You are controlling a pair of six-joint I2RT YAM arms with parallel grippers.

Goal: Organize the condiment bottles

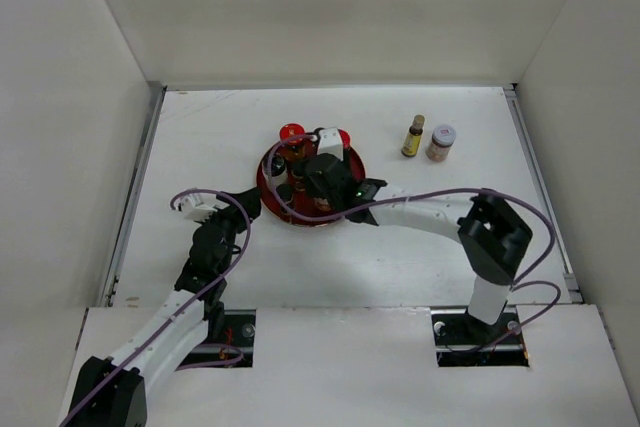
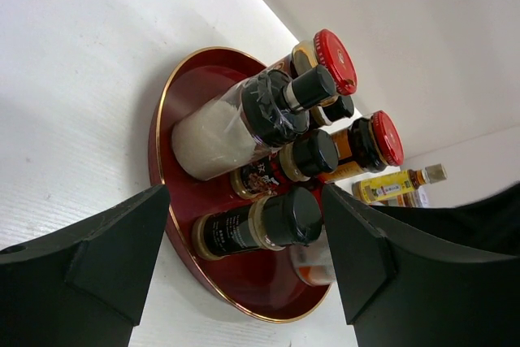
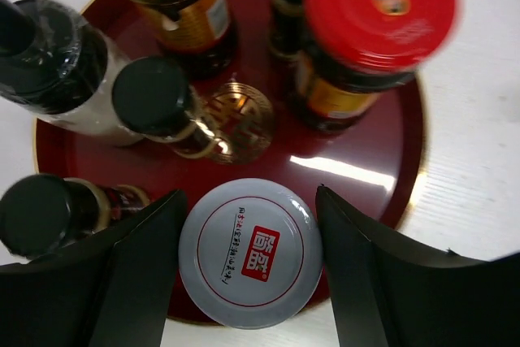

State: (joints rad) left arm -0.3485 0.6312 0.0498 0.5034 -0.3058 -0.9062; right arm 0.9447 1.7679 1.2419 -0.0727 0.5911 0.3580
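Observation:
The round red tray (image 1: 262, 172) holds several condiment bottles: two red-lidded amber jars (image 3: 378, 10) (image 2: 386, 137), a white bottle with a black cap (image 2: 213, 132) and dark black-capped bottles (image 3: 150, 95) (image 2: 252, 229). My right gripper (image 3: 250, 193) (image 1: 322, 192) is over the tray's near edge, its fingers against both sides of a pale-lidded jar (image 3: 250, 252) that it holds just above the tray. A slim yellow bottle (image 1: 412, 136) and a second pale-lidded jar (image 1: 440, 142) stand on the table to the right of the tray. My left gripper (image 2: 245, 201) (image 1: 240, 209) is open and empty by the tray's left side.
The tray has a gold emblem (image 3: 236, 119) at its centre. White walls enclose the table on the left, back and right. Purple cables loop over both arms near the tray.

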